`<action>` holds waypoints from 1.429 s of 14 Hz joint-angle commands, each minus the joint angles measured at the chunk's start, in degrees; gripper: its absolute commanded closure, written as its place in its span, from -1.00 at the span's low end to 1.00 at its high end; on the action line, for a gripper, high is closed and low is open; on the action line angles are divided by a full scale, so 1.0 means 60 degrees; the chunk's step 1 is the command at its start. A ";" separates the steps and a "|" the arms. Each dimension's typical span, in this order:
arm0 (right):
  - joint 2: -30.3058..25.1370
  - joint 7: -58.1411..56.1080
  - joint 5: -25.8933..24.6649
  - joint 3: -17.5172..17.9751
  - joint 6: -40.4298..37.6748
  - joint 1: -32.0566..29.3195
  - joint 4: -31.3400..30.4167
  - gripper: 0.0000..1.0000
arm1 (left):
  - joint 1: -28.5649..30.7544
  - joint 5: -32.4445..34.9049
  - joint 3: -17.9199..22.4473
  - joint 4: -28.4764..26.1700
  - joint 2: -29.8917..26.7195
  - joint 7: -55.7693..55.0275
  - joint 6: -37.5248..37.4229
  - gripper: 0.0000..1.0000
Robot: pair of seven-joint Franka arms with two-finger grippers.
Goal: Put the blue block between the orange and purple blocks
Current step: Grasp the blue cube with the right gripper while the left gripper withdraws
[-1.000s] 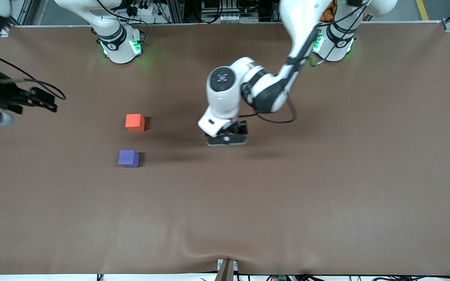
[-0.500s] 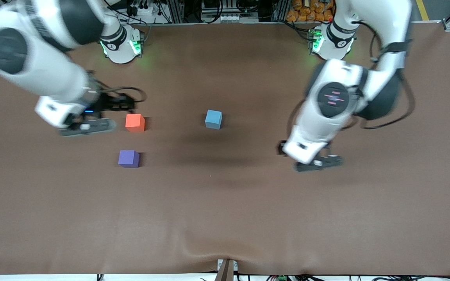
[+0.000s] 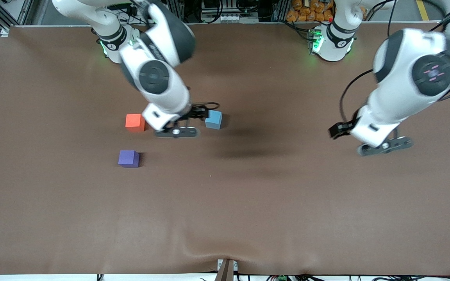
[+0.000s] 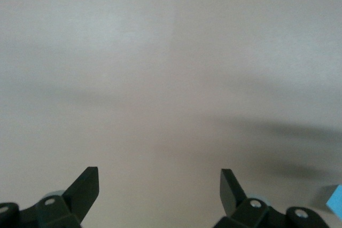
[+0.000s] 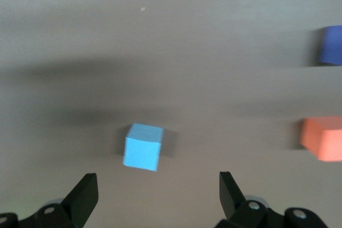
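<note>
**Q:** Right gripper — where, what state?

**A:** Over the brown cloth-covered table, betw. the bright orange-red matte cube and the small light sky-blue matte cube, close to the blue one. Jaws spread wide, nothing betw. them; right wrist view shows both black fingertips apart w/ blue cube ahead, not touching.

**Q:** Left gripper?

**A:** Left gripper up over bare table toward the left arm's end, well apart from all cubes. Fingers wide, holding nothing.

**Q:** Blue cube orientation?

**A:** Flat on the table, upright. It's a cube, so no long axis. Sides slightly turned vs. table edges. About level w/ orange cube in front view; violet-purple matte cube sits nearer the front camera than the orange, apart from it.

**Q:** Anything hidden?

**A:** Right arm covers the table betw. orange and blue cubes. In right wrist view orange and purple are cut off at frame edge. Left wrist view catches only a blue corner.
</note>
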 commanded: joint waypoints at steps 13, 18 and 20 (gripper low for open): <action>0.1229 0.2232 0.0110 -0.0119 0.3936 0.1840 -0.2808 -1.00 | 0.2378 0.0076 -0.1349 0.0409 -0.1801 0.2727 -0.2024 -1.00; 0.1480 0.2542 -0.0035 -0.0134 0.4232 0.2061 -0.2823 -0.06 | 0.2584 0.0003 -0.1454 0.0645 -0.1859 0.2709 -0.2112 -1.00; 0.1436 0.2526 -0.0110 -0.0134 0.4115 0.2017 -0.2735 1.00 | 0.2570 0.0061 -0.1483 0.0660 -0.1874 0.2752 -0.2172 -1.00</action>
